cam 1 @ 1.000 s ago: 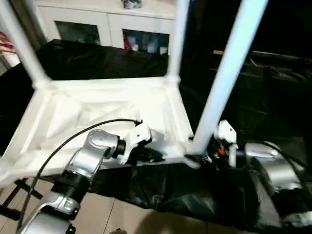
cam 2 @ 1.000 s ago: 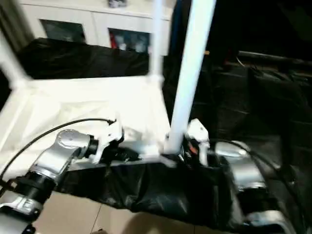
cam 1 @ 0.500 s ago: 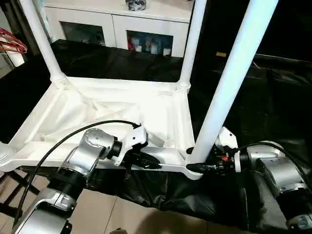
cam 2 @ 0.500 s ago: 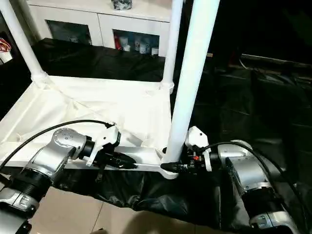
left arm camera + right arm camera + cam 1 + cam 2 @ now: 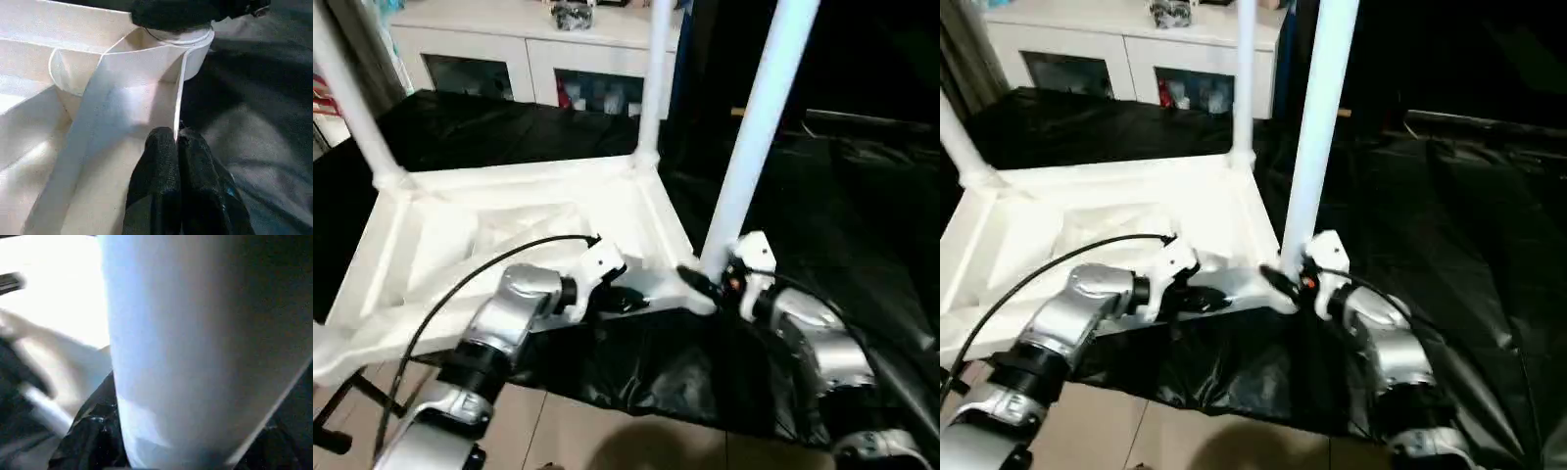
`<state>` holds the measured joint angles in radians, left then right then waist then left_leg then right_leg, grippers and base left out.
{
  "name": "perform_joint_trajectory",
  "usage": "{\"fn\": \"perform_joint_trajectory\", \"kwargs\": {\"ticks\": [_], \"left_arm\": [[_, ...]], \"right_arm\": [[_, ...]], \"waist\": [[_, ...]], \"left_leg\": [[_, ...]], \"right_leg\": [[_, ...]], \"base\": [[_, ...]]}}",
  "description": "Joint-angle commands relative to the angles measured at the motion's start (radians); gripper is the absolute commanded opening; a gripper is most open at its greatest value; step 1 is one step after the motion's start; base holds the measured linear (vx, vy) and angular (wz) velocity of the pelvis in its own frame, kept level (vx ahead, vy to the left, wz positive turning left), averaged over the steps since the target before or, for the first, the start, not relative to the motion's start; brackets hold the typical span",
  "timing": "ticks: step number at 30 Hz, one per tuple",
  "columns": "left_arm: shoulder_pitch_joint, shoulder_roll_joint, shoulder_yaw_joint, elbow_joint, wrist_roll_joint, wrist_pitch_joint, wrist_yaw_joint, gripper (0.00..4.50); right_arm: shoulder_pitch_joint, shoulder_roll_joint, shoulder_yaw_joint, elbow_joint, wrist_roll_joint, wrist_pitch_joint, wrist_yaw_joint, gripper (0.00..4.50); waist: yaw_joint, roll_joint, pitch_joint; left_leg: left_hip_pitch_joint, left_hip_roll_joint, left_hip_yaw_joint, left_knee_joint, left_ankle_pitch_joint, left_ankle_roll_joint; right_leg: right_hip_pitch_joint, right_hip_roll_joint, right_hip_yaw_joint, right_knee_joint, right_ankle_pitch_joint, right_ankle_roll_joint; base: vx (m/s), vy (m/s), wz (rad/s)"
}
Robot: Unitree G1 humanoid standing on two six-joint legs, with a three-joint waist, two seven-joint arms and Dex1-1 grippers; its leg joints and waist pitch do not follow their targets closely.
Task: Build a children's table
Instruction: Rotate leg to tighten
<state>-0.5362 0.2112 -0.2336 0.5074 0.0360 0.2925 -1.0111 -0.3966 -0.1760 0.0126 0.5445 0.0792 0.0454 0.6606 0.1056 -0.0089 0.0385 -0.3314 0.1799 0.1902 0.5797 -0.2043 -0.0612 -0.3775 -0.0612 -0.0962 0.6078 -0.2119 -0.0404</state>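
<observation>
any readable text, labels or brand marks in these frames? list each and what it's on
None can be read.
White table top and its legs: plain, no marks showing.
Items behind the cabinet glass doors: too small and blurred to read.
Object on top of the cabinet: blurred, nothing legible.
Left pincer and right pincer: no lettering visible.

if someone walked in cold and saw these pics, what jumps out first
The upside-down white children's table on the black-covered work table, with its tube legs pointing up. The near leg rises from the corner socket closest to the robot, with the right hand at its base. The left hand, shut, pinches the thin near rim beside that corner.
</observation>
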Motion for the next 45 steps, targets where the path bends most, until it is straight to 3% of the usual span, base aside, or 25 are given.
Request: {"fn": "perform_joint_trajectory", "kwargs": {"ticks": [1, 4, 5, 8, 11, 12, 13, 14, 15, 16, 18, 19, 20, 22, 23, 25, 28, 31, 33, 36, 38, 41, 42, 44, 45], "left_arm": [[-0.021, -0.086, 0.005, -0.047, -0.029, 0.004, 0.093, 0.00], [-0.016, -0.088, -0.018, -0.063, -0.026, 0.000, 0.074, 0.00], [-0.017, -0.084, -0.019, -0.059, -0.025, -0.006, 0.071, 0.00], [-0.022, -0.070, -0.022, -0.043, -0.017, -0.030, 0.060, 0.00], [-0.024, -0.061, -0.026, -0.038, -0.012, -0.044, 0.048, 0.00], [-0.024, -0.056, -0.026, -0.037, -0.012, -0.046, 0.046, 0.00], [-0.026, -0.046, -0.026, -0.031, -0.011, -0.054, 0.040, 0.00], [-0.026, -0.045, -0.026, -0.030, -0.011, -0.055, 0.038, 0.00], [-0.026, -0.036, -0.028, -0.027, -0.011, -0.063, 0.026, 0.00], [-0.026, -0.035, -0.029, -0.027, -0.011, -0.064, 0.025, 0.00], [-0.021, -0.025, -0.034, -0.025, -0.012, -0.076, 0.004, 0.00], [-0.020, -0.021, -0.035, -0.024, -0.011, -0.081, 0.002, 0.00], [-0.017, -0.016, -0.037, -0.030, -0.014, -0.083, -0.011, 0.00], [-0.014, -0.010, -0.040, -0.033, -0.016, -0.088, -0.024, 0.00], [-0.011, -0.007, -0.042, -0.036, -0.017, -0.093, -0.031, 0.00], [-0.006, -0.001, -0.047, -0.040, -0.020, -0.104, -0.039, 0.00], [-0.002, 0.004, -0.052, -0.041, -0.025, -0.123, -0.057, 0.00], [-0.003, 0.006, -0.052, -0.038, -0.028, -0.132, -0.064, 0.00], [-0.007, 0.009, -0.054, -0.032, -0.037, -0.146, -0.079, 0.00], [-0.017, 0.004, -0.045, -0.015, -0.032, -0.160, -0.047, 0.00], [-0.035, -0.002, -0.023, -0.008, -0.045, -0.135, -0.031, 0.44], [-0.049, 0.012, 0.010, -0.050, -0.081, -0.056, -0.047, 0.58], [-0.050, 0.019, 0.013, -0.065, -0.087, -0.040, -0.056, 0.74], [-0.047, 0.029, 0.015, -0.084, -0.095, -0.022, -0.072, 0.86], [-0.026, 0.078, 0.013, -0.155, -0.114, 0.046, -0.126, 0.94]], "right_arm": [[0.024, 0.099, 0.108, 0.080, -0.029, 0.074, -0.016, 1.96], [0.003, 0.127, 0.097, 0.109, -0.039, 0.068, -0.044, 1.96], [0.000, 0.125, 0.082, 0.107, -0.024, 0.072, -0.040, 2.52], [0.003, 0.095, 0.067, 0.078, 0.000, 0.088, 0.000, 2.65], [0.006, 0.065, 0.070, 0.061, -0.005, 0.077, 0.020, 3.10], [0.011, 0.041, 0.078, 0.044, -0.011, 0.062, 0.044, 3.10], [0.031, -0.018, 0.091, -0.009, -0.011, 0.044, 0.110, 3.10], [0.034, -0.026, 0.092, -0.016, -0.010, 0.042, 0.119, 3.10], [0.051, -0.075, 0.080, -0.058, 0.009, 0.039, 0.175, 3.10], [0.052, -0.079, 0.079, -0.061, 0.011, 0.038, 0.180, 3.10], [0.076, -0.161, 0.047, -0.105, 0.042, 0.034, 0.256, 3.10], [0.086, -0.202, 0.034, -0.117, 0.050, 0.031, 0.290, 3.10], [0.101, -0.270, 0.014, -0.121, 0.055, 0.017, 0.340, 3.10], [0.108, -0.305, 0.003, -0.118, 0.054, 0.009, 0.365, 3.10], [0.112, -0.328, -0.006, -0.114, 0.057, 0.006, 0.381, 3.10], [0.128, -0.374, -0.021, -0.120, 0.071, 0.018, 0.417, 3.10], [0.168, -0.424, -0.039, -0.173, 0.096, 0.045, 0.461, 3.10], [0.192, -0.446, -0.040, -0.218, 0.121, 0.068, 0.484, 3.10], [0.219, -0.454, -0.040, -0.284, 0.160, 0.106, 0.515, 3.10], [0.240, -0.450, -0.028, -0.357, 0.197, 0.148, 0.541, 3.10], [0.249, -0.441, -0.009, -0.406, 0.226, 0.181, 0.556, 3.12], [0.252, -0.429, 0.022, -0.442, 0.250, 0.216, 0.579, 3.12], [0.253, -0.427, 0.029, -0.449, 0.254, 0.222, 0.584, 3.12], [0.252, -0.422, 0.035, -0.455, 0.256, 0.228, 0.582, 3.12], [0.237, -0.390, 0.045, -0.453, 0.252, 0.227, 0.561, 3.12]], "waist": [[0.000, 0.000, -0.037], [-0.006, 0.001, -0.039], [-0.007, 0.003, -0.040], [-0.011, 0.005, -0.042], [-0.011, 0.003, -0.041], [-0.010, 0.008, -0.040], [-0.011, 0.006, -0.040], [-0.004, 0.004, -0.043], [-0.002, 0.002, -0.045], [-0.002, 0.002, -0.045], [0.003, 0.001, -0.045], [0.007, 0.000, -0.046], [0.012, -0.008, -0.045], [0.020, -0.004, -0.044], [0.019, 0.002, -0.044], [0.017, -0.007, -0.043], [0.020, -0.005, -0.044], [0.022, -0.001, -0.046], [0.026, 0.003, -0.046], [0.030, 0.000, -0.045], [0.035, -0.002, -0.046], [0.041, -0.003, -0.047], [0.042, 0.000, -0.047], [0.040, -0.004, -0.046], [0.041, -0.005, -0.046]], "left_leg": [[-0.002, 0.062, -0.038, -0.079, -0.226, 0.026], [-0.007, 0.063, -0.036, -0.077, -0.194, 0.036], [-0.007, 0.064, -0.036, -0.076, -0.192, 0.038], [-0.007, 0.064, -0.033, -0.074, -0.177, 0.048], [-0.009, 0.061, -0.032, -0.073, -0.175, 0.054], [-0.007, 0.062, -0.032, -0.073, -0.180, 0.054], [-0.008, 0.061, -0.031, -0.073, -0.182, 0.055], [-0.004, 0.063, -0.029, -0.069, -0.173, 0.063], [-0.004, 0.063, -0.026, -0.067, -0.148, 0.075], [-0.004, 0.063, -0.026, -0.067, -0.148, 0.075], [-0.011, 0.061, -0.026, -0.063, -0.119, 0.097], [-0.010, 0.061, -0.026, -0.062, -0.119, 0.102], [-0.009, 0.060, -0.024, -0.060, -0.119, 0.113], [-0.008, 0.061, -0.022, -0.058, -0.117, 0.122], [-0.017, 0.060, -0.025, -0.058, -0.111, 0.123], [-0.019, 0.057, -0.025, -0.056, -0.121, 0.123], [-0.021, 0.057, -0.024, -0.052, -0.090, 0.142], [-0.025, 0.058, -0.026, -0.049, -0.067, 0.159], [-0.024, 0.060, -0.026, -0.048, -0.075, 0.163], [-0.025, 0.059, -0.026, -0.049, -0.086, 0.161], [-0.023, 0.060, -0.027, -0.049, -0.083, 0.157], [-0.022, 0.062, -0.027, -0.050, -0.085, 0.141], [-0.021, 0.066, -0.030, -0.051, -0.084, 0.133], [-0.023, 0.067, -0.031, -0.052, -0.077, 0.130], [-0.022, 0.067, -0.032, -0.052, -0.072, 0.127]], "right_leg": [[0.034, -0.112, 0.068, -0.110, -0.408, -0.109], [0.036, -0.109, 0.071, -0.099, -0.316, -0.130], [0.036, -0.110, 0.072, -0.098, -0.299, -0.134], [0.040, -0.108, 0.073, -0.091, -0.220, -0.158], [0.042, -0.108, 0.072, -0.093, -0.228, -0.157], [0.040, -0.108, 0.072, -0.096, -0.253, -0.151], [0.041, -0.107, 0.071, -0.097, -0.257, -0.148], [0.041, -0.105, 0.073, -0.095, -0.234, -0.145], [0.041, -0.103, 0.075, -0.086, -0.164, -0.167], [0.041, -0.103, 0.075, -0.086, -0.164, -0.167], [0.046, -0.103, 0.072, -0.081, -0.123, -0.175], [0.047, -0.104, 0.072, -0.083, -0.124, -0.173], [0.048, -0.103, 0.073, -0.083, -0.125, -0.173], [0.044, -0.101, 0.072, -0.084, -0.134, -0.178], [0.049, -0.102, 0.068, -0.083, -0.144, -0.177], [0.050, -0.102, 0.064, -0.091, -0.206, -0.155], [0.048, -0.098, 0.064, -0.089, -0.198, -0.145], [0.047, -0.096, 0.061, -0.082, -0.150, -0.146], [0.046, -0.097, 0.059, -0.084, -0.156, -0.141], [0.047, -0.095, 0.057, -0.088, -0.185, -0.129], [0.045, -0.095, 0.057, -0.088, -0.194, -0.124], [0.043, -0.102, 0.058, -0.086, -0.215, -0.134], [0.042, -0.103, 0.059, -0.084, -0.204, -0.145], [0.042, -0.102, 0.059, -0.079, -0.174, -0.155], [0.042, -0.106, 0.061, -0.075, -0.160, -0.160]], "base": [[0.000, 0.000, 0.00], [0.000, 0.000, 0.00], [0.000, 0.000, 0.00], [0.000, 0.000, 0.00], [0.000, 0.000, 0.00], [0.000, 0.000, 0.00], [0.000, 0.000, 0.00], [0.000, 0.000, 0.00], [0.000, 0.000, 0.00], [0.000, 0.000, 0.00], [0.000, 0.000, 0.00], [0.000, 0.000, 0.00], [0.000, 0.000, 0.00], [0.000, 0.000, 0.00], [0.000, 0.000, 0.00], [0.000, 0.000, 0.00], [0.000, 0.000, 0.00], [0.000, 0.000, 0.00], [0.000, 0.000, 0.00], [0.000, 0.000, 0.00], [0.000, 0.000, 0.00], [0.000, 0.000, 0.00], [0.000, 0.000, 0.00], [0.000, 0.000, 0.00], [0.000, 0.000, 0.00]]}}
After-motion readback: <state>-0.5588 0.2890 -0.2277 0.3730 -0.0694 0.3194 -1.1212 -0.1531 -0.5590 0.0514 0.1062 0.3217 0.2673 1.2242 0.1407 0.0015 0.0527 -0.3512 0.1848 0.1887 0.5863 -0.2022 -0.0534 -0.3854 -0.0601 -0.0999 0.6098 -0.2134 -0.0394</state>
